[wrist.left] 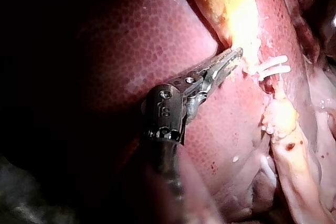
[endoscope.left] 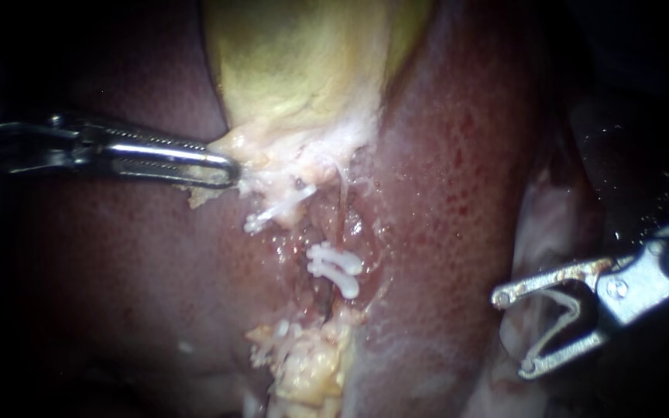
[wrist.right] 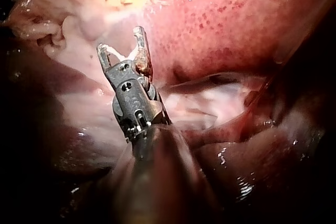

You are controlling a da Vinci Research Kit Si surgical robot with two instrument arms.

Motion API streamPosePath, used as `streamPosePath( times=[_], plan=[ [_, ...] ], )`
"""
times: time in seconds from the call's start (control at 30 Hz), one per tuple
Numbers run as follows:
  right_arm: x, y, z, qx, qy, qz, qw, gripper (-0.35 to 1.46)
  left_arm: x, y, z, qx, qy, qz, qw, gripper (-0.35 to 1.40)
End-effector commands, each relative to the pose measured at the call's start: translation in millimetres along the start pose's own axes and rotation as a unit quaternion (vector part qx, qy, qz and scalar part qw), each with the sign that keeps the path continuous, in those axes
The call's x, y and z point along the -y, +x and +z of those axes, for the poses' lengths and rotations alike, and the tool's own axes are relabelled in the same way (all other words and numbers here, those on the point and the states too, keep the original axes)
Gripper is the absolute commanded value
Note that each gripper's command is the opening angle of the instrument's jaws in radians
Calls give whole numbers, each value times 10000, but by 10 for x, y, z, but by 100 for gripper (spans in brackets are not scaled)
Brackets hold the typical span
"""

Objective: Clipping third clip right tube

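My left instrument (endoscope.left: pixel 224 172) comes in from the left, its jaws shut on the pale lower edge of the yellow-green gallbladder (endoscope.left: pixel 303 70); the left wrist view shows the same hold (wrist.left: pixel 233 56). Below that, two or three white clips (endoscope.left: pixel 334 267) lie stacked across a tube in the raw bed, and a separate white clip (endoscope.left: pixel 276 210) sits up and to the left of them. My right instrument (endoscope.left: pixel 514 333) hangs off to the right over pale tissue, well apart from the clips. Its jaws stand wide with a white V-shaped clip (endoscope.left: pixel 563 317) seated between them, also seen in the right wrist view (wrist.right: pixel 123 53).
Dark red liver (endoscope.left: pixel 458 155) flanks the dissected bed on both sides. A lump of yellow fat (endoscope.left: pixel 311 364) sits just below the stacked clips. A pale fold of tissue (endoscope.left: pixel 551 217) lies between the bed and my right instrument.
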State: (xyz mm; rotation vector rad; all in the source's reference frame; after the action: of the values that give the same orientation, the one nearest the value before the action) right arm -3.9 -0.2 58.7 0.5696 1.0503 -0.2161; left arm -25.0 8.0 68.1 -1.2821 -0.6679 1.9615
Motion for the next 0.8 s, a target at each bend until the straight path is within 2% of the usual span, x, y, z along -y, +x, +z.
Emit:
streamPosePath(
  times=[0.03,0.1,0.27,0.4,0.5,0.63,0.7,0.8],
  plan=[
    [0,0,0,0,1,-2,10000,50,0,2,-3,2,-12,-6,10000,-35],
    [0,0,-1,0,2,-3,10000,50,0,6,-10,9,-40,-16,10000,-35],
    [1,-1,-1,0,3,-4,10000,50,-3,29,-43,-15,72,-87,9999,-35],
    [1,-1,-1,0,3,-4,10000,50,-8,47,-65,-136,110,-123,9998,-35],
    [1,-1,-1,0,4,-34,10000,50,-11,53,-70,-161,144,-85,9997,-35],
    [-1,1,0,-2,-5,123,9999,50,-10,50,-68,-163,151,-78,9997,-35],
    [-3,3,1,-5,-11,278,9996,50,-10,50,-68,-163,150,-76,9997,-35],
    [-8,8,6,-13,-38,859,9963,50,-9,50,-68,-162,149,-76,9997,-35]
  ],
)
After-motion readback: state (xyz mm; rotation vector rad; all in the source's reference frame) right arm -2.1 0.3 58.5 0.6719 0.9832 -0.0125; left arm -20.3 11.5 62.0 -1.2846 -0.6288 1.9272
